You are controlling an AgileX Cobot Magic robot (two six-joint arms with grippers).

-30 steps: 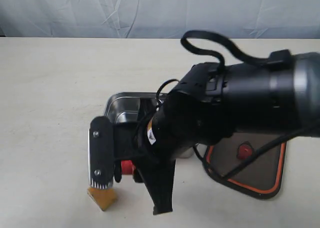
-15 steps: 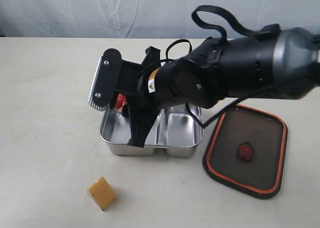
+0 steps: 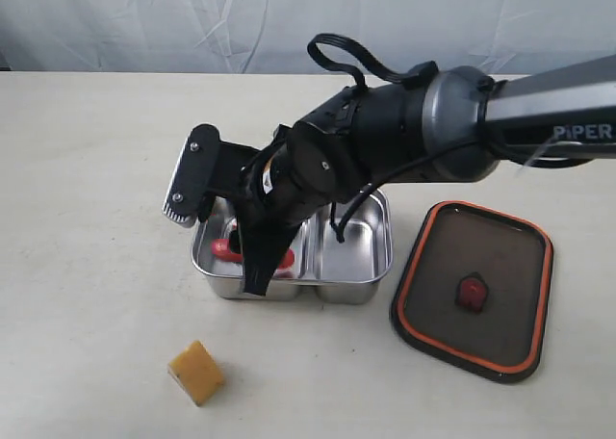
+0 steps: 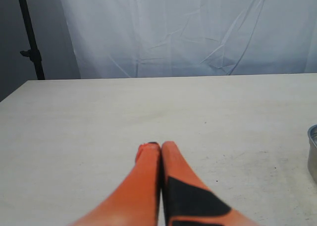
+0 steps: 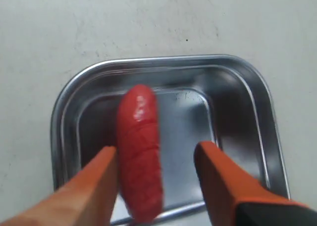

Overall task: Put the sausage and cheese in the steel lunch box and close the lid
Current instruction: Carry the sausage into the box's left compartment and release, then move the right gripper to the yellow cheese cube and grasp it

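The red sausage (image 5: 139,151) lies in the left compartment of the steel lunch box (image 5: 163,60), seen also in the exterior view as the sausage (image 3: 229,249) inside the lunch box (image 3: 358,266). My right gripper (image 5: 157,149) hangs just over it, open; the sausage rests against one finger with a clear gap to the other. The yellow-orange cheese (image 3: 196,372) sits on the table in front of the box. The dark lid (image 3: 476,293) with its orange rim lies flat to the box's right. My left gripper (image 4: 159,146) is shut on nothing, above bare table.
The right arm (image 3: 414,141) reaches across from the right and covers the back of the box. A white cloth backdrop (image 3: 289,20) runs behind the table. A sliver of the box rim (image 4: 313,151) shows at the edge of the left wrist view.
The right arm carried the sausage from beside the cheese back over the box, then lowered it into the left compartment. Its jaws have spread apart. The left gripper has stayed shut.
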